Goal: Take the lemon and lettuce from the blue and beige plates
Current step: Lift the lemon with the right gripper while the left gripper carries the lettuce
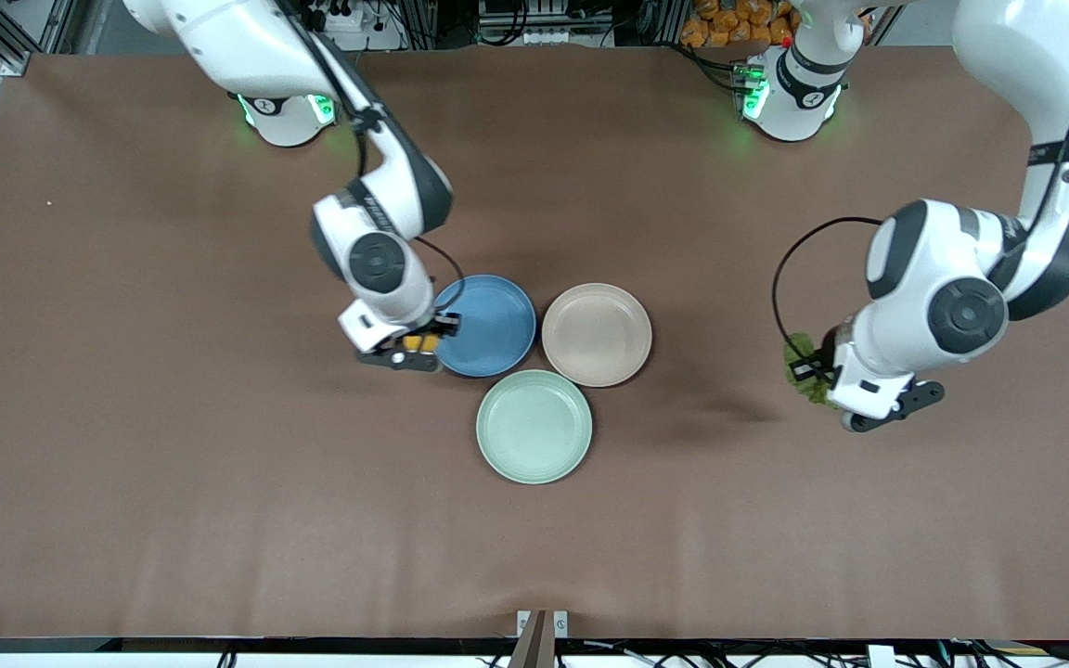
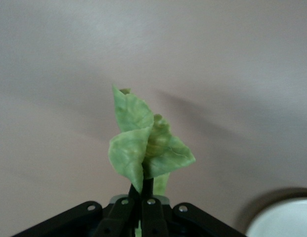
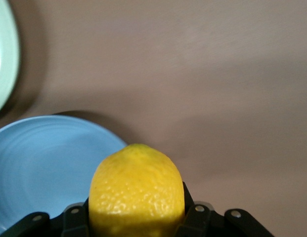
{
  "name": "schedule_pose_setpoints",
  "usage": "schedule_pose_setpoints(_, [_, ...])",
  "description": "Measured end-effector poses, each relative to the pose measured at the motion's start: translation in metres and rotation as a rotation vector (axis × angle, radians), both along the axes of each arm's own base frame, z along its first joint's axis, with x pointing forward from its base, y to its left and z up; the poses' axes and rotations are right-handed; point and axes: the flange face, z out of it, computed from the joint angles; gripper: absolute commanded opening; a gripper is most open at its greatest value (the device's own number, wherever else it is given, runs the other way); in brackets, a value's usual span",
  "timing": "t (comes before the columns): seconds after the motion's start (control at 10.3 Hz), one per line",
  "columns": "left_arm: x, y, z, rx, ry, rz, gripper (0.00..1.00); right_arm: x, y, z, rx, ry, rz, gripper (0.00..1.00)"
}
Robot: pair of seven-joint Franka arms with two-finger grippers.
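the right hand (image 1: pixel 409 350) is clenched on the small oval yellow lemon (image 3: pixel 137 190) with its pebbled skin, the fruit seated between the two black fingers (image 3: pixel 74 217) and hanging over the rim of the round matte blue plate (image 1: pixel 488 325) at the edge toward the right arm's end of the bench. the left hand (image 1: pixel 817 371) is grasping the small wrinkled green lettuce leaf (image 2: pixel 143 148) by its lower part, the leaf standing out of the pinched fingers, up over bare brown bench (image 1: pixel 173 510) well apart from the plates, toward the left arm's end. the pale pinkish beige round plate (image 1: pixel 597 334) sits beside the blue one with nothing on it, and a pale mint-green round plate (image 1: pixel 534 427) lies nearer the front camera, touching or almost touching both.

both items look already lifted off, so the picking seems nearly done. to finish well, i judge each arm should hold its squeeze steady and carry slowly: the lemon's rounded skin could roll out of a loosened grip, and the thin leaf could slip or tear if tugged. the right arm is already well above the blue plate's rim and moving sideways.
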Motion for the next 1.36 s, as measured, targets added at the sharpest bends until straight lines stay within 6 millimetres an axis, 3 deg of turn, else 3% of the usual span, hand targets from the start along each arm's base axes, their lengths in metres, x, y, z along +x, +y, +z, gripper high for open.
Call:
schedule_pose_setpoints(0.19, [-0.002, 0.011, -0.051, -0.014, 0.071, 0.009, 0.00, 0.017, -0.038, 0.012, 0.010, 0.006, 0.025, 0.51])
schedule_pose_setpoints(0.39, [-0.004, 0.000, -0.089, -0.030, 0.109, -0.004, 0.02, 0.037, -0.084, 0.012, 0.021, 0.009, 0.048, 0.51])
schedule_pose_setpoints(0.49, [-0.006, -0.002, -0.103, -0.035, 0.123, -0.006, 0.09, 0.047, -0.111, 0.014, 0.027, 0.008, 0.072, 0.51])
schedule_pose_setpoints(0.58, [-0.006, -0.001, -0.111, -0.038, 0.129, -0.004, 0.26, 0.055, -0.142, 0.016, 0.026, 0.007, 0.102, 0.51])
schedule_pose_setpoints(0.68, [-0.006, 0.000, -0.114, -0.039, 0.129, -0.001, 0.40, 0.061, -0.177, 0.017, 0.022, 0.010, 0.139, 0.51])
schedule_pose_setpoints(0.78, [-0.004, 0.002, -0.114, -0.039, 0.127, 0.003, 0.77, 0.064, -0.205, 0.017, 0.018, 0.015, 0.168, 0.51])
schedule_pose_setpoints(0.87, [-0.002, 0.005, -0.112, -0.039, 0.122, 0.007, 1.00, 0.064, -0.227, 0.014, 0.017, 0.024, 0.196, 0.51])
schedule_pose_setpoints(1.16, [0.007, 0.013, -0.098, -0.038, 0.091, 0.021, 1.00, 0.052, -0.272, -0.012, 0.013, 0.010, 0.256, 0.51])
schedule_pose_setpoints(1.36, [0.015, 0.015, -0.068, -0.035, 0.045, 0.025, 1.00, 0.039, -0.287, -0.032, 0.010, -0.005, 0.246, 0.51])
